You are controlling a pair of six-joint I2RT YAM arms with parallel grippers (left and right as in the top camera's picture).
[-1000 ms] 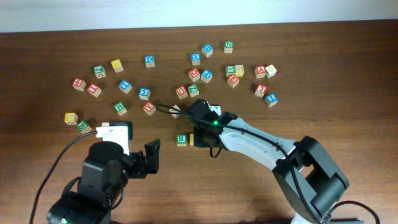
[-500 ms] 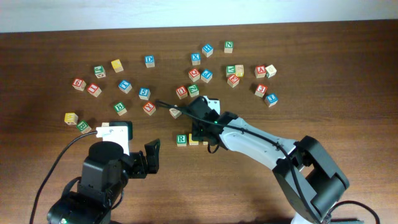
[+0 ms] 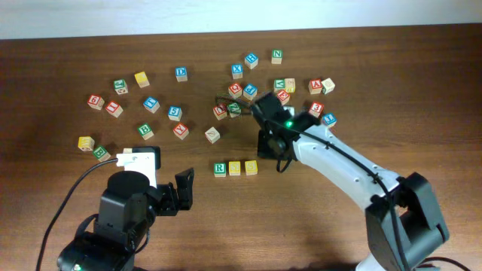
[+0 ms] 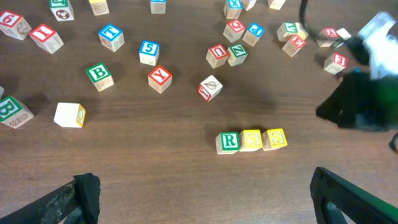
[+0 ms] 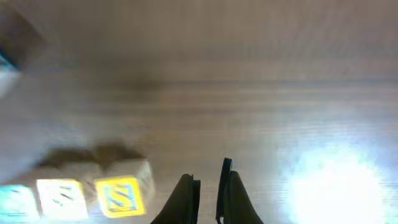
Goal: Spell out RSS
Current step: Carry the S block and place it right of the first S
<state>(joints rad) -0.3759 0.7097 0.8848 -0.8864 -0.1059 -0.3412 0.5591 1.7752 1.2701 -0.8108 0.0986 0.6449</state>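
Observation:
A green R block (image 3: 220, 169) and two yellow S blocks (image 3: 235, 168) (image 3: 251, 166) stand in a row with small gaps at the table's middle front, reading R S S. The row also shows in the left wrist view: the R (image 4: 229, 142), then the first S (image 4: 251, 139) and the second S (image 4: 275, 138). My right gripper (image 3: 266, 149) hovers just behind and right of the row, apart from it. Its fingers (image 5: 208, 186) are nearly together and empty, with the end S (image 5: 118, 194) to their left. My left gripper (image 4: 205, 193) is wide open and empty, high at the front left (image 3: 183, 188).
Many loose letter blocks lie scattered across the back of the table, among them a Y block (image 3: 181, 130), a B block (image 3: 145, 131) and a tilted block (image 3: 213, 135). A cluster (image 3: 282, 90) lies right behind the right arm.
The right gripper has let go of the second S at the row's right end and has risen back and to the right. The left arm has not moved.

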